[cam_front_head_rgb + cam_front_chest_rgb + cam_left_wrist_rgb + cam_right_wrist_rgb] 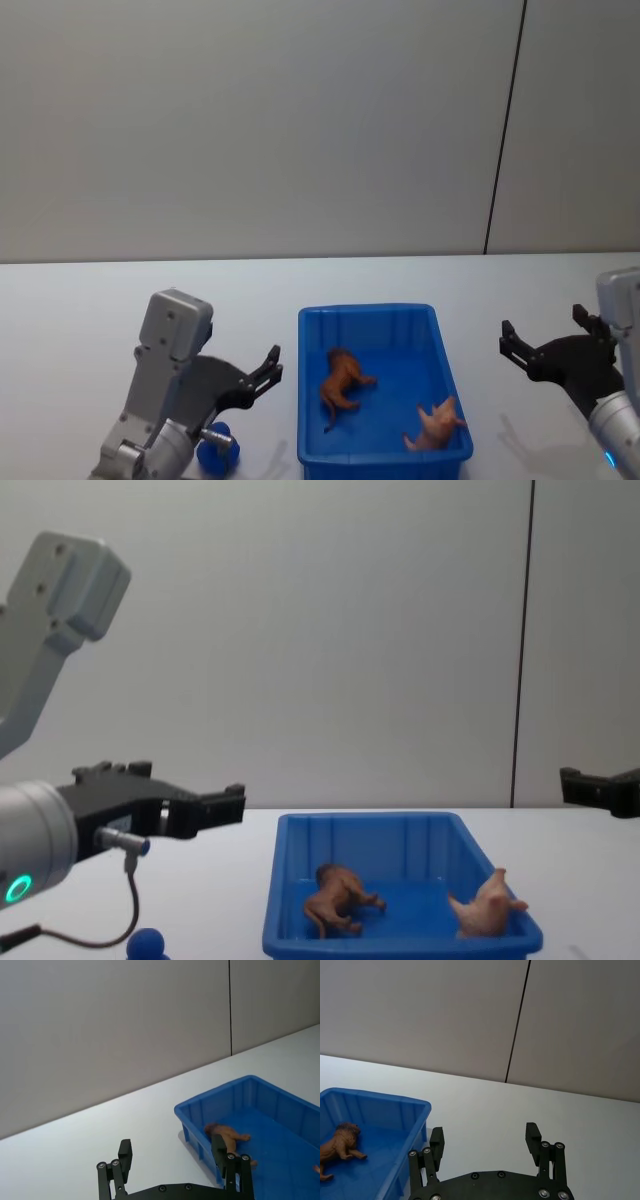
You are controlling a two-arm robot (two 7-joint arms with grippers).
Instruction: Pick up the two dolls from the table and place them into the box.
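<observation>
Both dolls lie inside the blue box (366,311) on the white table (80,300). The brown four-legged doll (342,378) is at the box's middle left, and the pale pink pig (436,424) is in the near right corner. My left gripper (274,365) hovers open just left of the box, holding nothing. Open and empty too, my right gripper (543,325) hangs to the right of the box. The left wrist view shows the left gripper (171,1146) before the box (200,1105) and the brown doll (227,1135). In the right wrist view, the right gripper (485,1132) is beside the box (380,1097).
A small blue knob (217,447) sits on the table under my left arm. A grey wall with a dark vertical seam (505,130) stands behind the table. Bare tabletop lies on both sides of the box.
</observation>
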